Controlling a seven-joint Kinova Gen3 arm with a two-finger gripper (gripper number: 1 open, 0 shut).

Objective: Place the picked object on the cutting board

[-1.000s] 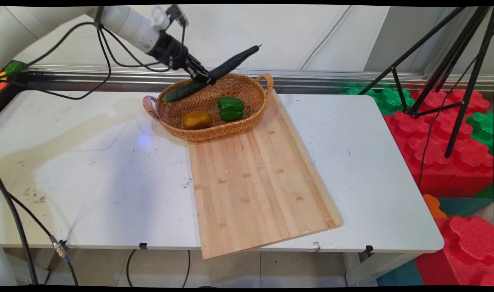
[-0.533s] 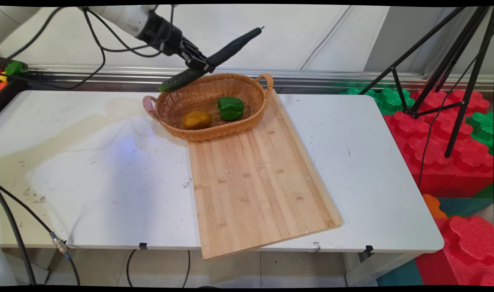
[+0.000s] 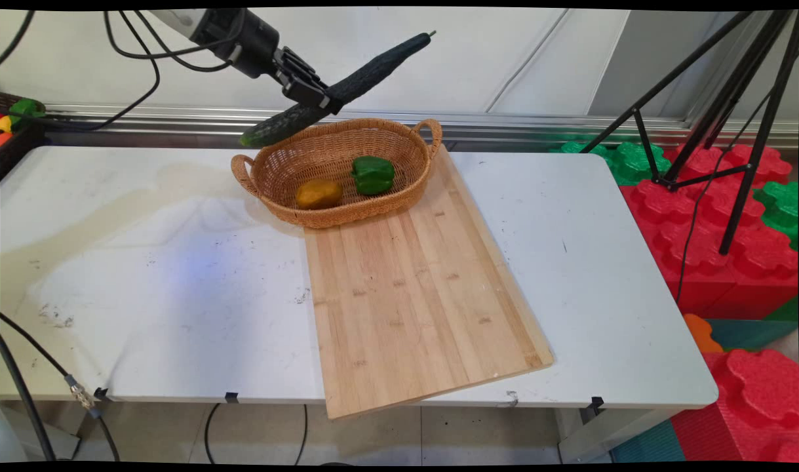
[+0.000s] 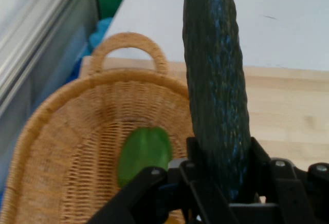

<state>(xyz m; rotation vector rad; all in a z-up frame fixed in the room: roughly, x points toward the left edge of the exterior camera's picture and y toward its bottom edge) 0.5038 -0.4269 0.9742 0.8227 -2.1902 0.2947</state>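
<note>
Bamboo cutting board (image 3: 412,295) nearest, overhanging the table (image 3: 143,275) edge. Wicker basket (image 3: 337,170) sits on board's far end, holding a green bell pepper (image 3: 373,175) and a potato (image 3: 318,194). Above basket's far rim, gripper (image 3: 324,101) clamped on a cucumber (image 3: 347,85), tilted, airborne. No readable labels.

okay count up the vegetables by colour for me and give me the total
Green: 2, the cucumber held in the gripper above the basket, and the green pepper in the basket.
Yellow: 1, the potato in the basket.
Total: 3.
</note>
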